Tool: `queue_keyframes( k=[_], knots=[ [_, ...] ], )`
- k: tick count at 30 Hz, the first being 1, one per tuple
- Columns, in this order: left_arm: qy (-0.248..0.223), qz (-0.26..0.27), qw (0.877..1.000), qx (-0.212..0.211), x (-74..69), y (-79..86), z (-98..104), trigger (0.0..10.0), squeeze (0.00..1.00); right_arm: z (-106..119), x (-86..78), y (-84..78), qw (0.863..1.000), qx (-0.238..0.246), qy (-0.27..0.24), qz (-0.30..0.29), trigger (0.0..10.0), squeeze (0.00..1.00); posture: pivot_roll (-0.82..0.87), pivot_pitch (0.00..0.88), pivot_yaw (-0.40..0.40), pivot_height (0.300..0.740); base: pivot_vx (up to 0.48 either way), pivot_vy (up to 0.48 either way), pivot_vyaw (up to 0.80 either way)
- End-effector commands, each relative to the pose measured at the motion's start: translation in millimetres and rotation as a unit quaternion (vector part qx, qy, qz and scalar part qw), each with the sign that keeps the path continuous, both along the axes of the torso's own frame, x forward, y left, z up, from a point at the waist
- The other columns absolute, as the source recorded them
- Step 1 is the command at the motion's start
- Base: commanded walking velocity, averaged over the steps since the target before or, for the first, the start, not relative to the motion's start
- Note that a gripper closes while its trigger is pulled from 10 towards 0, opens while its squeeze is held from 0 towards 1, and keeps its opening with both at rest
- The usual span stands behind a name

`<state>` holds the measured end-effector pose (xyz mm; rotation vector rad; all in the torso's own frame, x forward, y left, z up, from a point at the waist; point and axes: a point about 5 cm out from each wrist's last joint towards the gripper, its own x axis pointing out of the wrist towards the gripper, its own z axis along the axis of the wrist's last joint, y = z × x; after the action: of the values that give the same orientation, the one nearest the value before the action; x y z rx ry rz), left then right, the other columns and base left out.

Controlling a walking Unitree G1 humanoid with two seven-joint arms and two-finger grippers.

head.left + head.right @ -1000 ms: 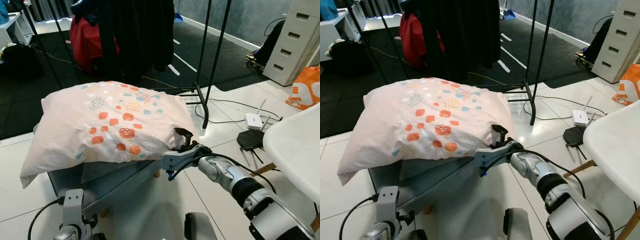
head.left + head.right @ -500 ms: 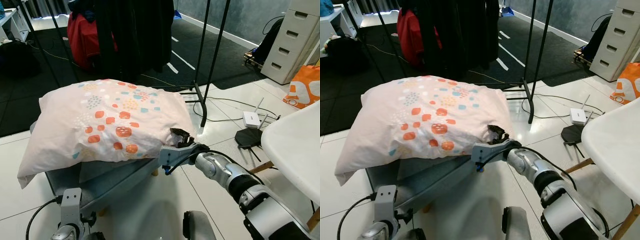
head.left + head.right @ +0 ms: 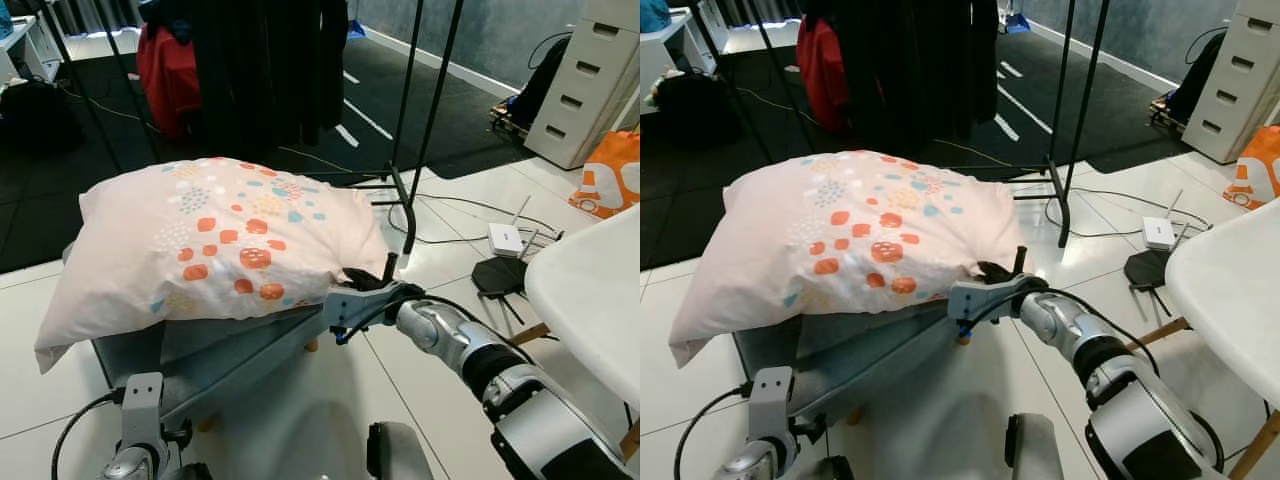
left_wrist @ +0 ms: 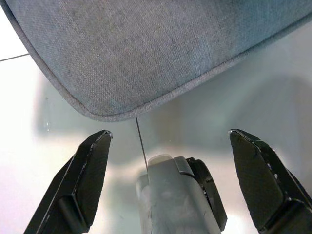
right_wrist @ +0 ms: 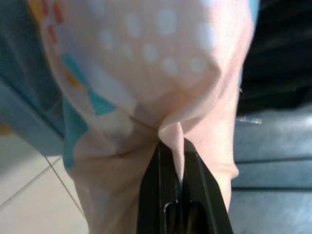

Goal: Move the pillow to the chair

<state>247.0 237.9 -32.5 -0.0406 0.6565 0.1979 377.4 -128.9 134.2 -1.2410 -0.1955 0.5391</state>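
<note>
white glossy floor tiles meet a dark carpet farther back, where a black clothes rack stands with dark garments and a red one hanging from it. off to the robot's right are a white chest of drawers, an orange bag, a small white router with cables on the floor, and the curved edge of a white chair close by. the pillow, pale pink with orange, teal and white spots, lies on a grey upholstered seat directly ahead of the robot, overhanging it on the left. the right tool reaches forward to the pillow's near right corner, and the right wrist view shows its two black fingers clenched together on a pinched fold of the pillow's fabric. the left tool is low beside the near left corner of the grey seat; its fingers are spread wide apart with nothing between them, pointing at the floor just under the seat's rounded fabric edge.
</note>
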Motion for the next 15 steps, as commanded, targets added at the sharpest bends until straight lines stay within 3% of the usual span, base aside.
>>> queue_keyframes(
  k=[1, 4, 5, 10, 15],
  knots=[
    [-0.007, 0.008, 1.0, 0.005, 0.9, 4.4, 2.4, 10.0, 0.0, 19.4, 9.6, -6.7, 0.998, 0.049, -0.013, -0.035, 0.0, 0.0, -0.12, 0.103, -0.013, 0.435, 0.0, 0.0, 0.0],
    [-0.01, 0.008, 1.0, 0.005, 2.8, 3.6, 3.7, 10.0, 0.0, 27.4, 12.5, -7.5, 0.996, 0.08, -0.016, -0.044, 0.0, 0.0, -0.13, 0.092, -0.017, 0.435, 0.0, 0.0, 0.0],
    [-0.016, 0.009, 1.0, 0.005, 4.9, 2.6, 5.2, 10.0, 0.0, 37.6, 15.4, -6.2, 0.992, 0.114, -0.022, -0.047, 0.0, 0.0, -0.13, 0.087, -0.019, 0.435, 0.0, 0.0, 0.0],
    [-0.043, 0.005, 0.999, 0.014, 13.0, 0.6, 12.6, 10.0, 0.0, 64.5, 20.8, 1.1, 0.982, 0.179, -0.04, -0.034, 0.0, 0.0, -0.14, 0.084, -0.022, 0.435, 0.0, 0.0, 0.0],
    [-0.101, 0.011, 0.995, 0.015, 24.8, 1.1, 28.3, 10.0, 0.0, 72.9, 21.3, 5.7, 0.983, 0.178, -0.048, -0.017, 0.0, 0.0, -0.14, 0.079, -0.027, 0.435, 0.0, 0.0, 0.0]
  ],
)
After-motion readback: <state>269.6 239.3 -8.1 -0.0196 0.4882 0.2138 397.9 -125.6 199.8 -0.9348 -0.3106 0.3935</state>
